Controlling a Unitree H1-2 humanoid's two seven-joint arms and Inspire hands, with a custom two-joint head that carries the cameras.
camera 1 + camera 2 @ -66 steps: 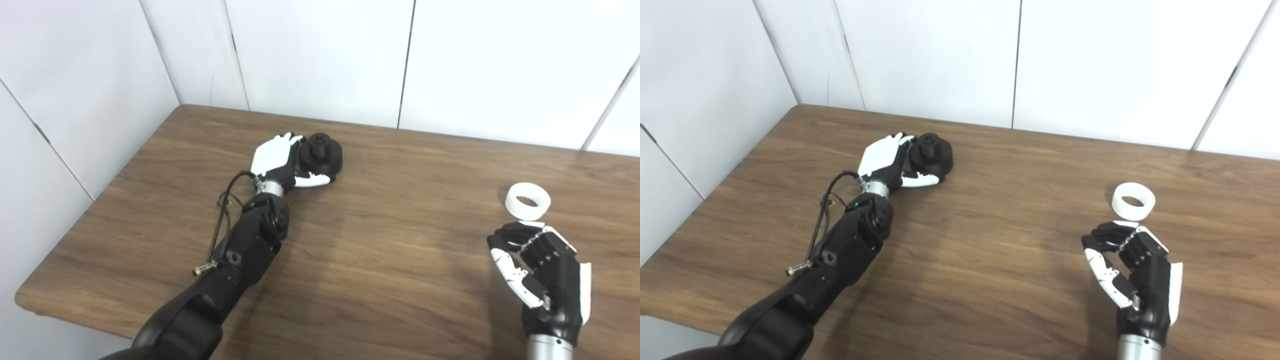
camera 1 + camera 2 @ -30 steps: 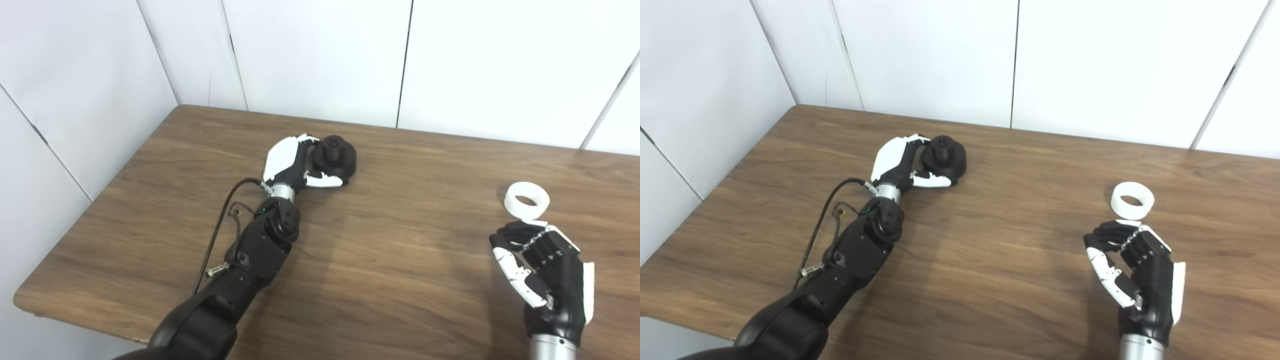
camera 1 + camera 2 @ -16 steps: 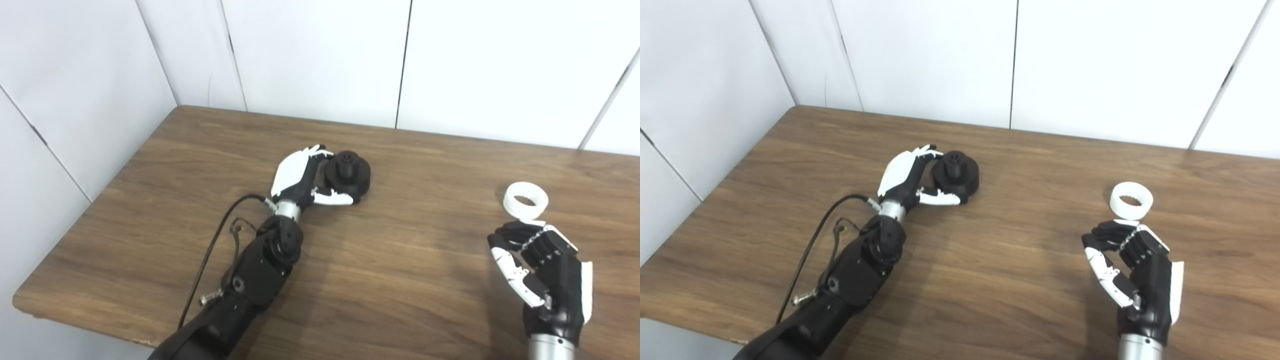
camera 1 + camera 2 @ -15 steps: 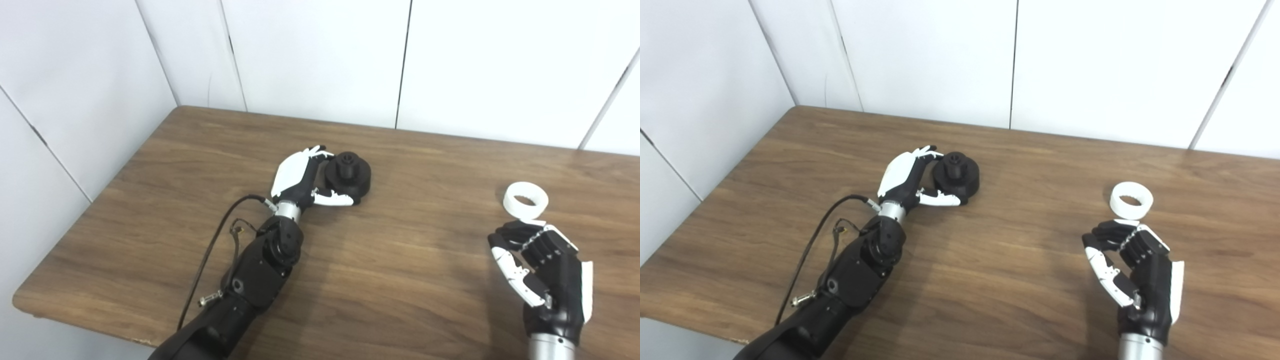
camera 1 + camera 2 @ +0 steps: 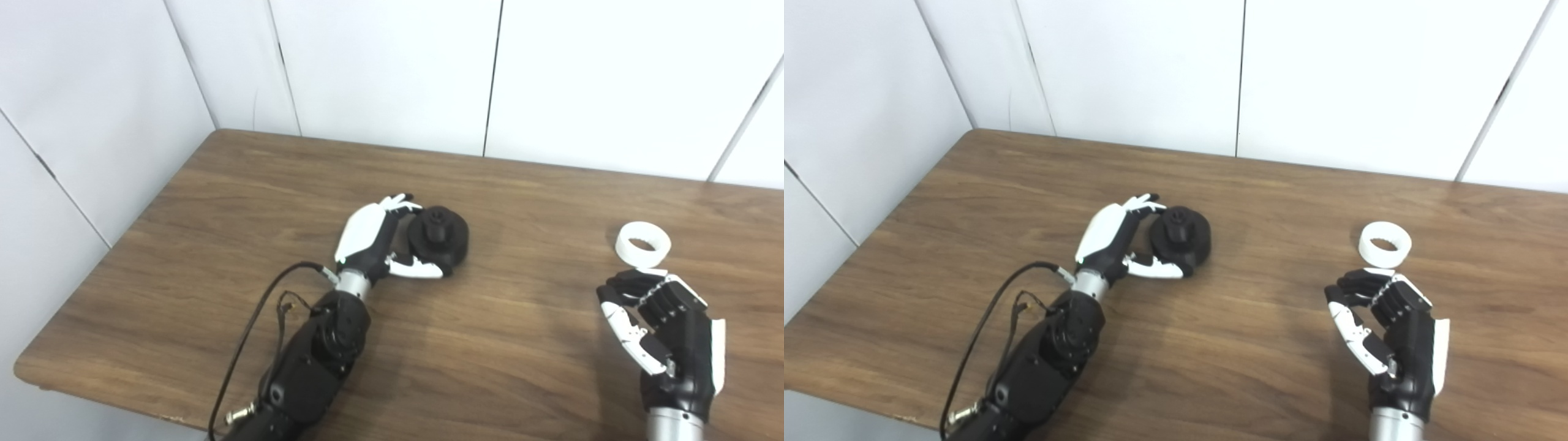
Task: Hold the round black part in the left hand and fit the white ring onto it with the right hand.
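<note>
The round black part (image 5: 441, 237) has a knob on top and sits near the table's middle. My left hand (image 5: 366, 241) is shut on it from its left side, fingers over its top edge and thumb along its near rim. I cannot tell whether it rests on the wood or is lifted slightly. The white ring (image 5: 642, 245) lies flat on the table at the right. My right hand (image 5: 664, 331) hovers just in front of the ring, palm facing left, fingers half curled, thumb apart, holding nothing and apart from the ring.
The brown wooden table (image 5: 502, 343) meets white wall panels (image 5: 392, 67) at the back and left. A black cable (image 5: 257, 318) loops beside my left forearm. The table's front left corner and edge lie near my left arm.
My left hand has carried the black part to the right and nearer to me, toward the table's middle. The right hand and the white ring have stayed where they were.
</note>
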